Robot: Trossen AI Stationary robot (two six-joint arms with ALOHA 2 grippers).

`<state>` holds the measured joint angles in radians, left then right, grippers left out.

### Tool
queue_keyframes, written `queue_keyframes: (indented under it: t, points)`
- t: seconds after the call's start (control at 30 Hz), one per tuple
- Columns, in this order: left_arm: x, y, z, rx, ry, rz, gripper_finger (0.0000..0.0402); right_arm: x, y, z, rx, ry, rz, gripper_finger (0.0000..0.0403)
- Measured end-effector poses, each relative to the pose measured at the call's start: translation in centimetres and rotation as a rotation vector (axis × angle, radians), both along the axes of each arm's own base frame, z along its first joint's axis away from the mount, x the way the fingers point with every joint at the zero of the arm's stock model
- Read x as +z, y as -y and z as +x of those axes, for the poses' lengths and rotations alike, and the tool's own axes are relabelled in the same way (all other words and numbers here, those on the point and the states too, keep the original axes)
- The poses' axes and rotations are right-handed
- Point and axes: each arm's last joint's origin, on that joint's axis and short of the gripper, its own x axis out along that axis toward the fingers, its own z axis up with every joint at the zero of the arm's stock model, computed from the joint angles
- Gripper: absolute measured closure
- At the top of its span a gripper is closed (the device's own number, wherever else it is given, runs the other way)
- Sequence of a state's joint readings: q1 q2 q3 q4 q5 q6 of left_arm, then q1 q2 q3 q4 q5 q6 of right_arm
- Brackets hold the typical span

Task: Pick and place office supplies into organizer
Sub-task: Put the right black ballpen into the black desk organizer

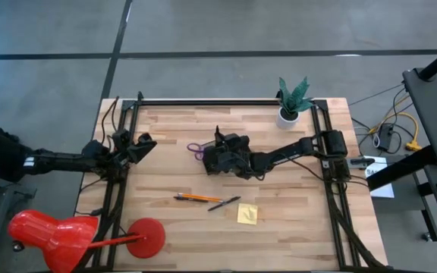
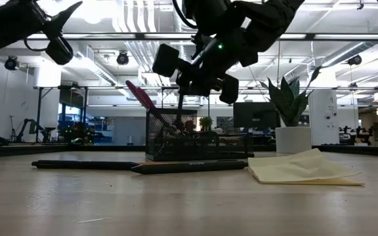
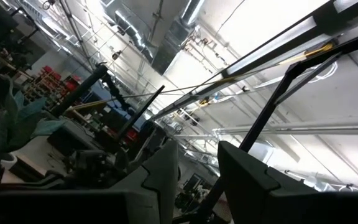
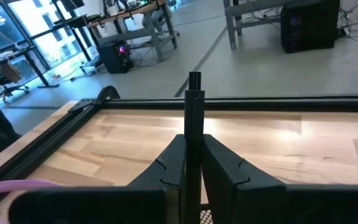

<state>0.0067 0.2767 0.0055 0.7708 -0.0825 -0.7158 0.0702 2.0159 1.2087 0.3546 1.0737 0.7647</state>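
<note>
Right gripper (image 4: 193,163) pinches a thin black pen (image 4: 194,115), standing up straight, right over the organizer (image 2: 199,144) at table middle. Scissors (image 1: 196,149) poke out at its 9 o'clock. Left gripper (image 1: 139,144) waits far off, fingers apart.

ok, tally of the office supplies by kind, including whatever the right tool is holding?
Scissors: 1, standing in the organizer
Orange pencil: 1, on the table
Pens: 3, two table pens, held pen in the right tool
Sticky-note pad: 1, on the table
Total: 6
</note>
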Motion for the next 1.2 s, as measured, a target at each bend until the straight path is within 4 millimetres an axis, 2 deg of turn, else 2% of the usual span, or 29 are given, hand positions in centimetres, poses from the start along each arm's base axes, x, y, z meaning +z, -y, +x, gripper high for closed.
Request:
queue_keyframes:
  t: [0.17, 0.5, 0.63, 0.77, 0.93, 1.07, 1.2]
  points:
    - [0.0, 0.0, 0.0, -0.002, -0.002, -0.003, 0.0302, 0.0, -0.8, 0.0, 0.029, 0.011, 0.014, 0.0362]
    - [-0.2, 0.0, 0.3, -0.003, -0.027, -0.005, 0.0302, -0.3, -2.3, -0.1, 0.090, 0.056, 0.079, 0.0300]
    - [-0.3, 0.0, 0.3, -0.005, -0.030, -0.009, 0.0302, -0.3, -3.5, -0.1, 0.146, 0.054, 0.097, 0.0283]
    - [-0.3, 0.0, 0.3, -0.005, -0.030, -0.009, 0.0302, -0.3, -4.8, -0.3, 0.187, 0.015, 0.084, 0.0273]
    - [-0.3, 0.0, 0.3, -0.005, -0.033, -0.009, 0.0302, -0.6, -5.1, -0.9, 0.190, -0.068, 0.082, 0.0272]
    - [-0.3, 0.0, 0.3, -0.005, -0.033, -0.009, 0.0302, 0.7, -5.3, -1.7, 0.195, -0.095, 0.086, 0.0276]
    - [-0.3, 0.0, 0.4, -0.006, -0.035, -0.009, 0.0302, 2.3, -5.3, -3.3, 0.229, -0.206, 0.111, 0.0280]
